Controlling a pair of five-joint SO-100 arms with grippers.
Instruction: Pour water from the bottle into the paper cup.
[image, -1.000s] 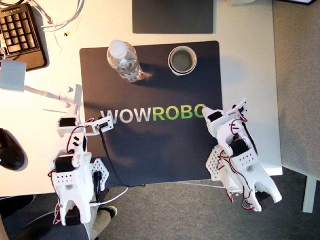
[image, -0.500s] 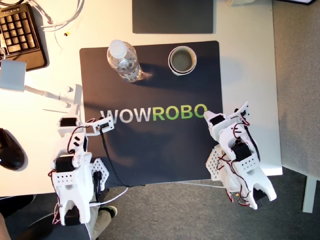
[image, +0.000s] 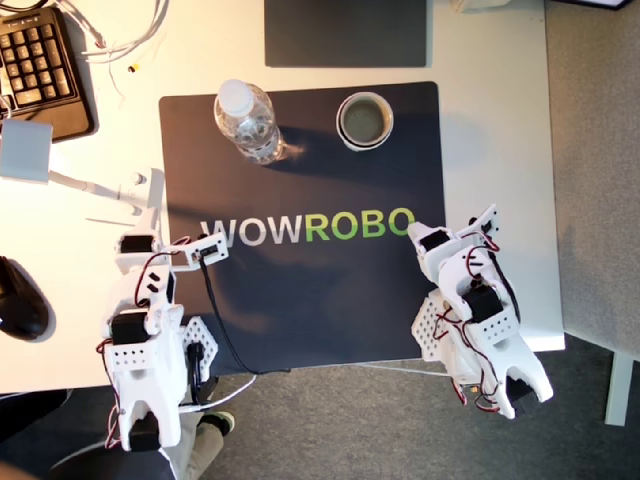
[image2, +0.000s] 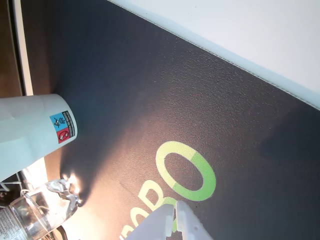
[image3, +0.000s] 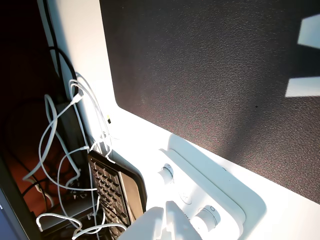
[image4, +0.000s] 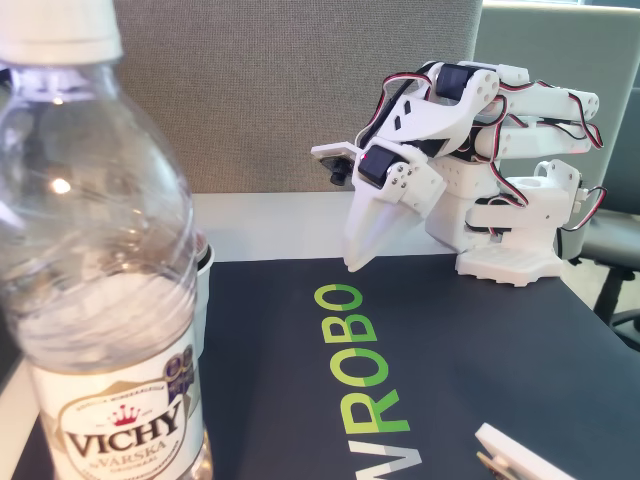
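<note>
The bottle (image: 246, 120) and the paper cup (image: 364, 119) stand apart along the far edge of the mat (image: 300, 300), bottle toward the exterior view's left. A keyboard (image: 35, 62) lies on the table (image: 490, 120) beyond the mat's far corner at that view's left.

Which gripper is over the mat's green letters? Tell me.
My first gripper, above the green O; my second gripper hangs off the mat, over white table.
</note>
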